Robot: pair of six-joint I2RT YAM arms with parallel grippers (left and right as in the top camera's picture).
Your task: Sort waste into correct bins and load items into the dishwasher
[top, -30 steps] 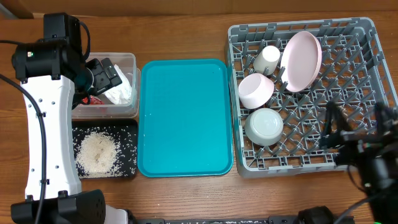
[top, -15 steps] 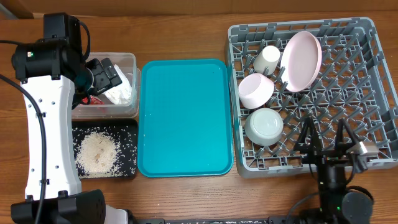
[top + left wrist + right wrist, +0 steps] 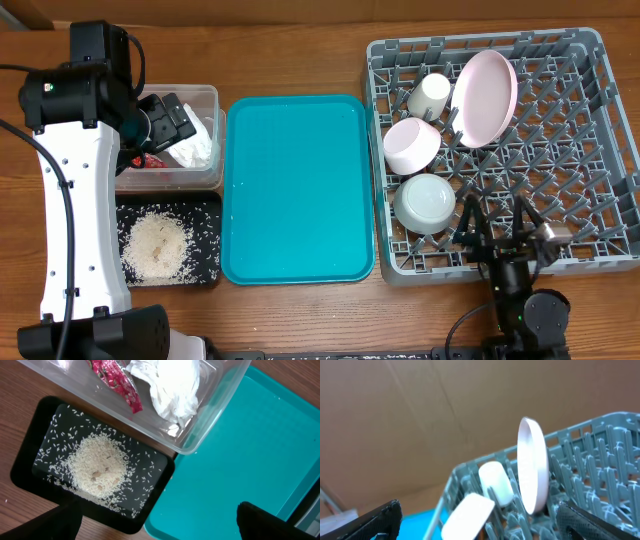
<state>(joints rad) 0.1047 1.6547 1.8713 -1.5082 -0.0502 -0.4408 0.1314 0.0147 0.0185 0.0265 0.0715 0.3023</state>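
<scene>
In tub [image 3: 207, 96]: wrapper [image 3: 117, 382], napkin [image 3: 172, 385]; in black tray [image 3: 206, 206]: rice [image 3: 157, 245]; in rack [image 3: 560, 130]: plate [image 3: 485, 97], 2 bowls [image 3: 412, 145], cup [image 3: 430, 95]. Left fingers [image 3: 272, 522] spread, empty, over tub; right fingers [image 3: 370, 520] likewise, at rack's 6 o'clock.

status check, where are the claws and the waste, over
Left claw open over clear tub, right claw open at front edge of dish rack. Wrapper, napkin in tub; rice in black tray. Nothing blocking.

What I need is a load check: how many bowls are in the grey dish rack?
2. The pink round bowl sits on the left of the grey plastic rack; the pale greenish-white bowl sits below it in the overhead view. None looks hidden.
</scene>
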